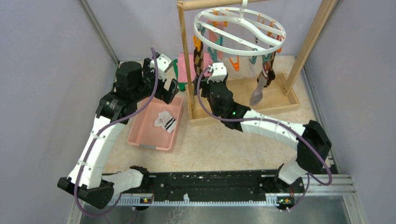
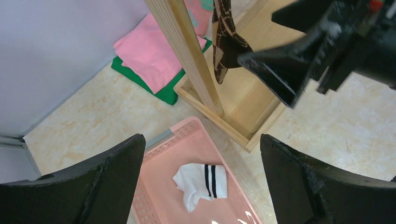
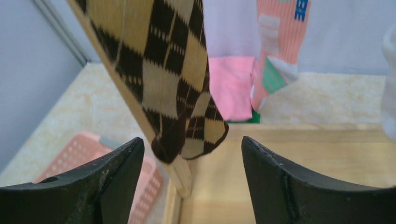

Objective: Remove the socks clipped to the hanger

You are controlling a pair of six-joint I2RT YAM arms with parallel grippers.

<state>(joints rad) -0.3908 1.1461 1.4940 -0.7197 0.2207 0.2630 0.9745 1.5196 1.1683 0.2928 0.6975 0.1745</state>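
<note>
Top view: the white ring hanger (image 1: pixel 239 29) hangs on the wooden rack (image 1: pixel 308 44). The right arm stretches forward, bringing the right claw (image 1: pixel 208 77) up to a clipped argyle sock (image 1: pixel 200 63).

Left wrist view: the left claw (image 2: pixel 201 140) gapes empty above a striped white sock (image 2: pixel 201 184) in the pink basket (image 2: pixel 156 196).

Right wrist view: the right claw is spread wide and grips nothing, with the argyle toe dangling just above its gap.

The hanger (image 1: pixel 241 19) hook is cut off by the top edge; the argyle sock (image 3: pixel 159 70) is cropped at its upper end.
</note>
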